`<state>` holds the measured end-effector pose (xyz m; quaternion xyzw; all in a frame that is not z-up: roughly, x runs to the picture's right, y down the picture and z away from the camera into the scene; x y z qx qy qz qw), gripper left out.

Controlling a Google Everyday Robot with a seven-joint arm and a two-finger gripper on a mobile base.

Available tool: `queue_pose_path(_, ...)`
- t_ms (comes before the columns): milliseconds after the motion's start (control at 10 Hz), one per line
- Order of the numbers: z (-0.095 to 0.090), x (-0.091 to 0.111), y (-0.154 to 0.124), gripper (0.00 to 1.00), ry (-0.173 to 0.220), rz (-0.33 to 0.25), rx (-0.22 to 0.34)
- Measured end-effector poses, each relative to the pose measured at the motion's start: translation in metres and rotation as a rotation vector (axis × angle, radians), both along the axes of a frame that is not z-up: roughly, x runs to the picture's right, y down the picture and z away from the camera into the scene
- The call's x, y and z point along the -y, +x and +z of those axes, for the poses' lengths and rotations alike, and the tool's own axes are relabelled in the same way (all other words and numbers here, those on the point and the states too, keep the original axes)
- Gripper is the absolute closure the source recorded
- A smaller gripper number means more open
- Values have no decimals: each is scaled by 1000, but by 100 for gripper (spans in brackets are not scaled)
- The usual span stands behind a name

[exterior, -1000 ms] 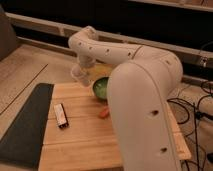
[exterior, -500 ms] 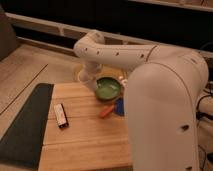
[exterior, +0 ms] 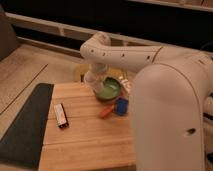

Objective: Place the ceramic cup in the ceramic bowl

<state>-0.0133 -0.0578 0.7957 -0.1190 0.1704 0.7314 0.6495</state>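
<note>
The ceramic bowl [exterior: 109, 90] is round and green, standing at the far edge of the wooden table [exterior: 85, 142]. My white arm reaches in from the right, bends, and comes down above the bowl's left rim. The gripper [exterior: 94, 83] is at the arm's pale lower end, high over that left rim, and it is shut. I cannot make out the ceramic cup apart from that pale end, so it is hidden from me, and I cannot tell whether anything is held.
A dull yellow object [exterior: 80, 73] sits just behind and left of the bowl. A small blue object [exterior: 121, 105] and an orange piece [exterior: 106, 111] lie in front of it. A small pale bar [exterior: 61, 115] lies mid-left, with a dark mat [exterior: 25, 125] along the table's left side.
The arm's end has moved right, from beside the yellow object to above the bowl's left rim. The things on the table have kept their places.
</note>
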Motion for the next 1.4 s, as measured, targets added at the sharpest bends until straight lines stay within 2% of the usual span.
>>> queue_pose_path(400,-7,-9,30,100,4,56,-40)
queue_pose_path(600,-4,-10,40,100,12,89,-41)
queue_pose_path(1000,11,7,66,100,75,98,-54)
queue_pose_path(1200,20,14,74,100,105,90,-45)
queue_pose_path(1400,33,14,76,100,119,96,-22)
